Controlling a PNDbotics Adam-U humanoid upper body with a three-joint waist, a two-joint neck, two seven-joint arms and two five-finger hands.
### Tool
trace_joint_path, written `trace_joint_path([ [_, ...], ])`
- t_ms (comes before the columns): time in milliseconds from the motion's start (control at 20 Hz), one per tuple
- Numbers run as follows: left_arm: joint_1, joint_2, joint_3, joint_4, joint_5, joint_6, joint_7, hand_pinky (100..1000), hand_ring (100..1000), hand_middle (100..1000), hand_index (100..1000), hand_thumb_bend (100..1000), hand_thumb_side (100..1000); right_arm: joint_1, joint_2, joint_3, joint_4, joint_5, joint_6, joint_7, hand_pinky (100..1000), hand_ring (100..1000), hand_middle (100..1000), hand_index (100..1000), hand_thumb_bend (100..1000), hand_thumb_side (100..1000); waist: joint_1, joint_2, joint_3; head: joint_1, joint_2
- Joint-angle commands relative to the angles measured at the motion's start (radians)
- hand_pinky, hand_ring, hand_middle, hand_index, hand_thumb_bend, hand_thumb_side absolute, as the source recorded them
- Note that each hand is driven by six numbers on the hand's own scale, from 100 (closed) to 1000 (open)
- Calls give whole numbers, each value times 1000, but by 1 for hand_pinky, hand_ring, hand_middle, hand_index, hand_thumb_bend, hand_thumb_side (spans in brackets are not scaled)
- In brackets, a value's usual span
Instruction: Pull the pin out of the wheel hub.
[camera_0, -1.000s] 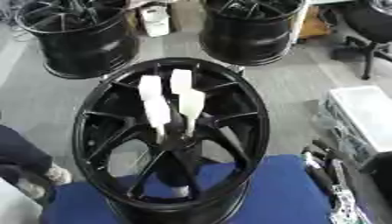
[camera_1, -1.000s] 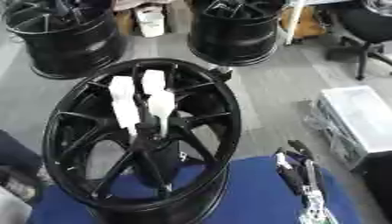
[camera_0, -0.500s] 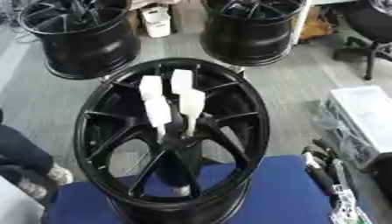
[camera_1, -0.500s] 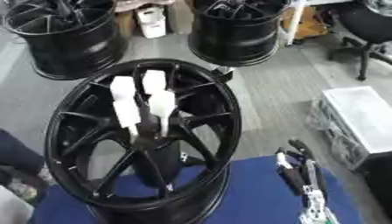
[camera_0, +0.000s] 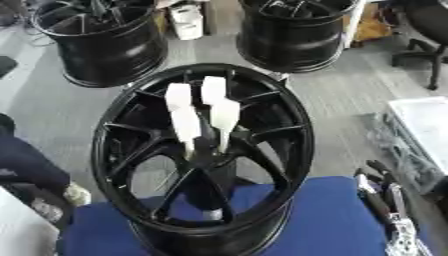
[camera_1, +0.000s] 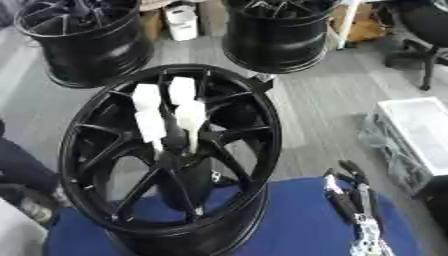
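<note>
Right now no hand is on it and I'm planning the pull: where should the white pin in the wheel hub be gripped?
Probably the white pin by its upper end, standing clear above the wheel hub. Come from the near face and its right side: a second white piece crowds its left. The right hand idles open, lower right.

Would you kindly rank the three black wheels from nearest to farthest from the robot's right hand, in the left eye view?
From the right hand, low right:
1. Wheel on blue cloth, centre.
2. Back-right wheel.
3. Back-left wheel.
</note>
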Motion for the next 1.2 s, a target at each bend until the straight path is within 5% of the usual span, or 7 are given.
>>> trace_joint_path([
  [50, -90, -23, -61, 61, 15, 16, -103, 771, 970, 713, 848, 285, 100, -2, -23, 1, -9, 5, 1, 1, 715, 846, 982, 867, 100, 566, 1, -14, -2, 4, 6],
  [450, -327, -266, -188, 331, -117, -3, -309, 773, 974, 727, 853, 273, 100, 1, -21, 6, -6, 6, 2, 4, 715, 846, 982, 867, 100, 591, 4, -20, -7, -22, 6],
  [800, -380, -396, -252, 482, -252, -75, -319, 769, 956, 727, 849, 271, 100, -5, -22, 10, -5, 7, 2, 6, 715, 846, 982, 867, 100, 628, 13, -18, -15, -31, 6],
  [1200, -376, -455, -284, 559, -307, -143, -319, 759, 949, 717, 840, 269, 100, -8, -20, 11, -3, 9, 1, 8, 715, 846, 983, 868, 100, 628, 15, -18, -20, -29, 6],
])
